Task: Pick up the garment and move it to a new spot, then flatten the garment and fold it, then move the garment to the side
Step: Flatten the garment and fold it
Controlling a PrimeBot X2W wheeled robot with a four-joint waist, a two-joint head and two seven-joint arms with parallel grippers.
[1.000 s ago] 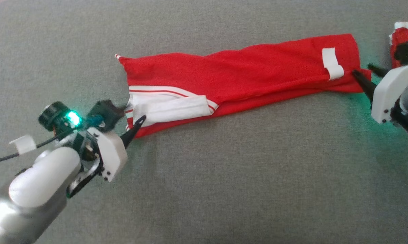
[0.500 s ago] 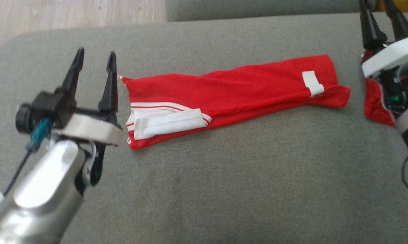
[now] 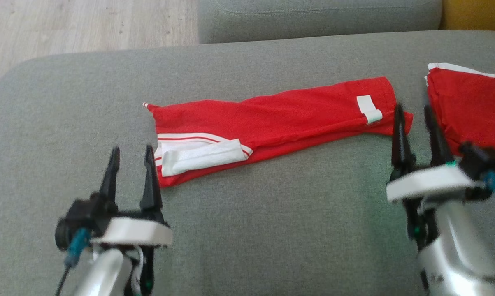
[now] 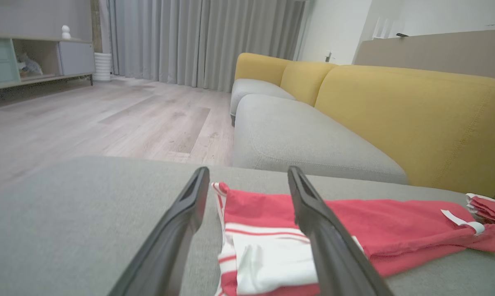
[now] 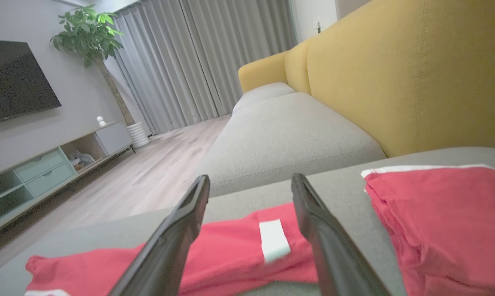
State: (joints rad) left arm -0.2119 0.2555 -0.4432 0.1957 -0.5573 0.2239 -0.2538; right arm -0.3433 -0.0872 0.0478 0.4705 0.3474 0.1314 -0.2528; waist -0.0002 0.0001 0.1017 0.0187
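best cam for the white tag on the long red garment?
Right wrist view: the white tag is largest and face-on there, on the long red garment. Head view: small but whole, near the garment's right end. Left wrist view: tiny, edge-on, far right.

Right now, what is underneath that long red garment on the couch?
The red garment lies on the grey couch cushion, which shows all around it. The patch directly beneath is covered by the cloth, so whether anything is tucked there cannot be seen.
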